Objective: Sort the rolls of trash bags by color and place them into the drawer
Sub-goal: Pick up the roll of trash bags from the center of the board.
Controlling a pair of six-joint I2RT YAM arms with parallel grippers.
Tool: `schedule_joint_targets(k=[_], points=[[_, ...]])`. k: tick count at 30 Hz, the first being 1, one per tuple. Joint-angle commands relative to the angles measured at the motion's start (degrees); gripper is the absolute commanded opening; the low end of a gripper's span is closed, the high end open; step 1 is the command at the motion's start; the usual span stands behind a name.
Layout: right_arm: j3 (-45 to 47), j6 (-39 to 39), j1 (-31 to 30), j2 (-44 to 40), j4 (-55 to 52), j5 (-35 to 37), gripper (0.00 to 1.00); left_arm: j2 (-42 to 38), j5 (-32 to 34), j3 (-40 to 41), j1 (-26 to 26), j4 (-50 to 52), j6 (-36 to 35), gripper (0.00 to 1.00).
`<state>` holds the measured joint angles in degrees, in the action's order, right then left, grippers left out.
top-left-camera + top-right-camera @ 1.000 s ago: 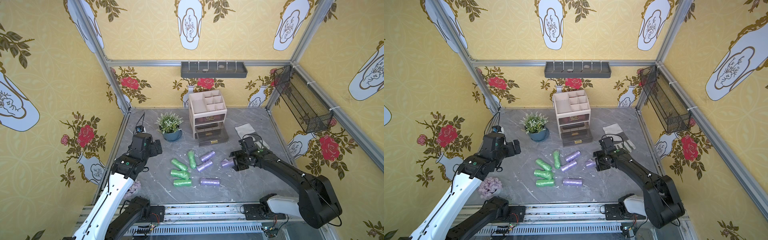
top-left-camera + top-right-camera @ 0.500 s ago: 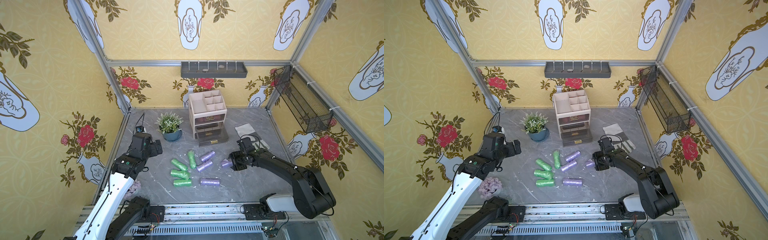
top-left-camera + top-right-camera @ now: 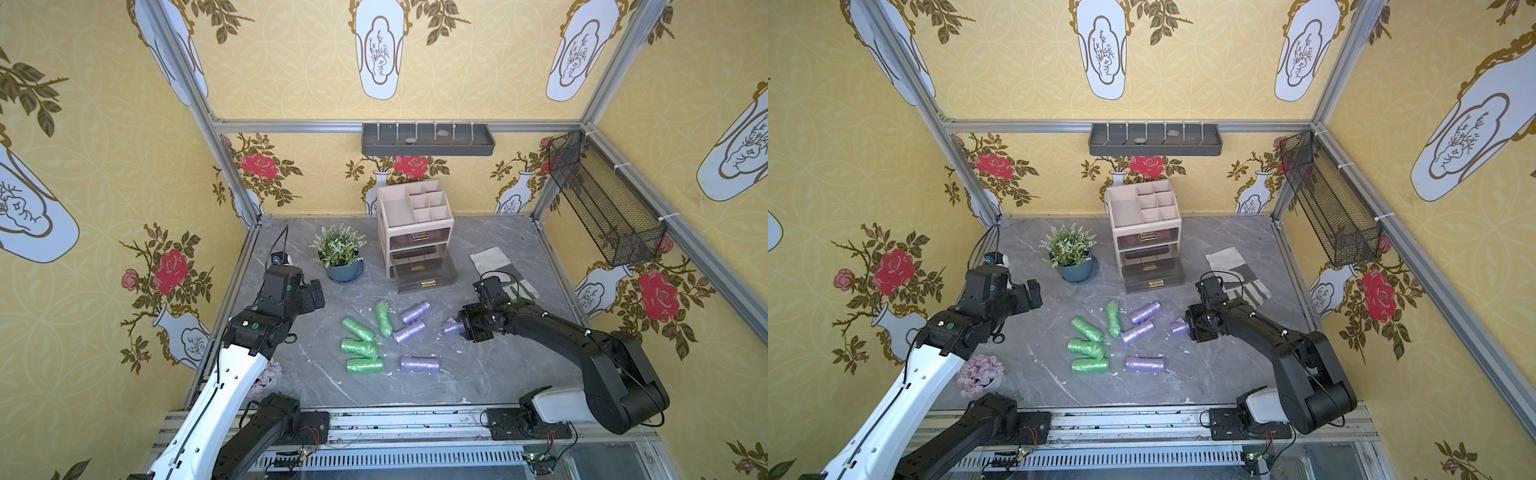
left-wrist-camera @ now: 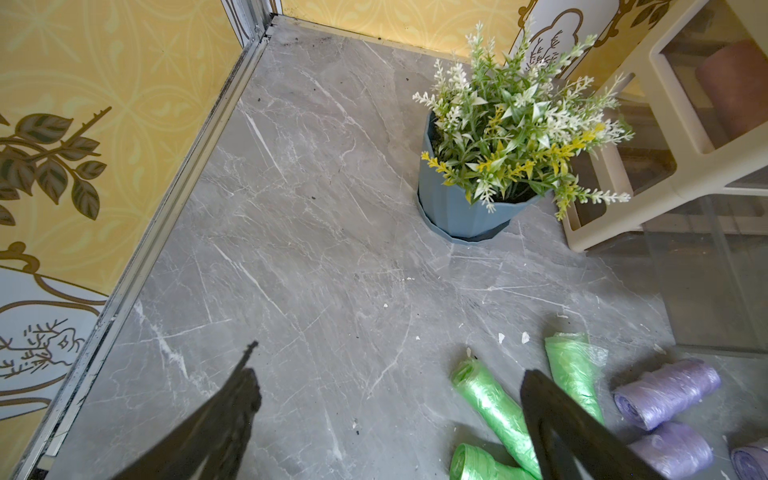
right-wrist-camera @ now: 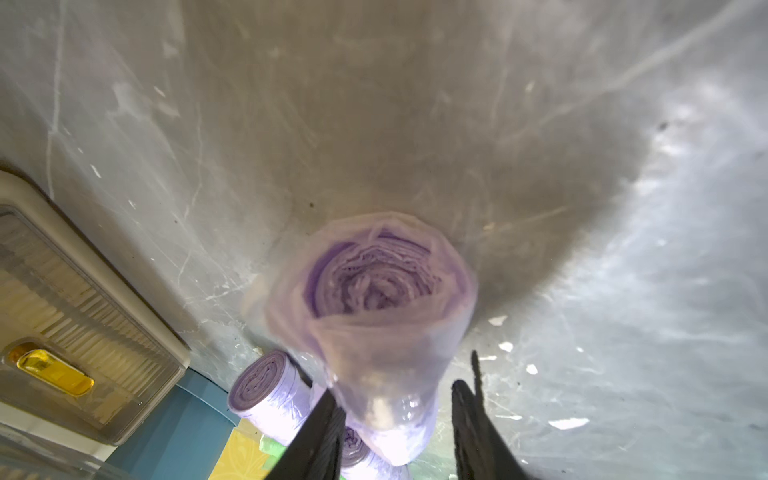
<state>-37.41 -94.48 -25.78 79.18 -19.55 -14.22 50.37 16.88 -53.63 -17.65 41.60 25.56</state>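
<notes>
Several green rolls (image 3: 359, 348) and lilac rolls (image 3: 419, 363) lie loose on the grey marble floor in both top views. My right gripper (image 3: 459, 328) is low on the floor, right of the group, around one lilac roll (image 5: 374, 291) that points end-on at the wrist camera. One finger (image 5: 324, 419) touches that roll; a narrow gap shows at the other. The beige drawer unit stands at the back with its lower clear drawer (image 3: 424, 272) pulled out. A pink roll (image 4: 735, 87) shows behind the upper drawer front. My left gripper (image 4: 390, 376) hangs open and empty, left of the green rolls (image 4: 494, 403).
A potted plant (image 3: 340, 253) stands left of the drawer unit. A striped cloth (image 3: 490, 262) lies behind my right arm. A lilac flower cluster (image 3: 980, 372) sits by the left arm's base. A wire basket (image 3: 602, 203) and a grey shelf (image 3: 428, 139) hang on the walls.
The right jaws have narrowed around the lilac roll while that arm settled lower over it. The left arm has not moved.
</notes>
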Motion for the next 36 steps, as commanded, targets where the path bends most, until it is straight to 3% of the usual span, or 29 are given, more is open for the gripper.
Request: schedule_joint_targets(k=[1, 17, 28, 32, 36], points=[[0.2, 0.3, 0.0, 0.0, 0.1, 1.3, 0.39, 0.0, -0.3, 0.5, 0.1, -0.8, -0.2, 0.99], [-1.2, 1.2, 0.1, -4.0, -4.0, 1.8, 0.23, 0.6, -0.6, 0.5, 0.1, -0.9, -0.3, 0.99], [-17.5, 2.4, -5.0, -15.7, -22.7, 7.1, 0.20, 3.3, -0.7, -0.5, 0.2, -1.3, -0.1, 0.99], [-28.0, 5.3, -6.0, -12.5, -23.9, 9.5, 0.19, 3.9, -1.3, -1.1, 0.2, -1.4, 0.0, 0.99], [-34.6, 8.6, -6.4, -5.1, -17.6, 7.0, 0.19, 3.9, -1.0, -1.2, 0.4, -1.6, -0.1, 0.99]])
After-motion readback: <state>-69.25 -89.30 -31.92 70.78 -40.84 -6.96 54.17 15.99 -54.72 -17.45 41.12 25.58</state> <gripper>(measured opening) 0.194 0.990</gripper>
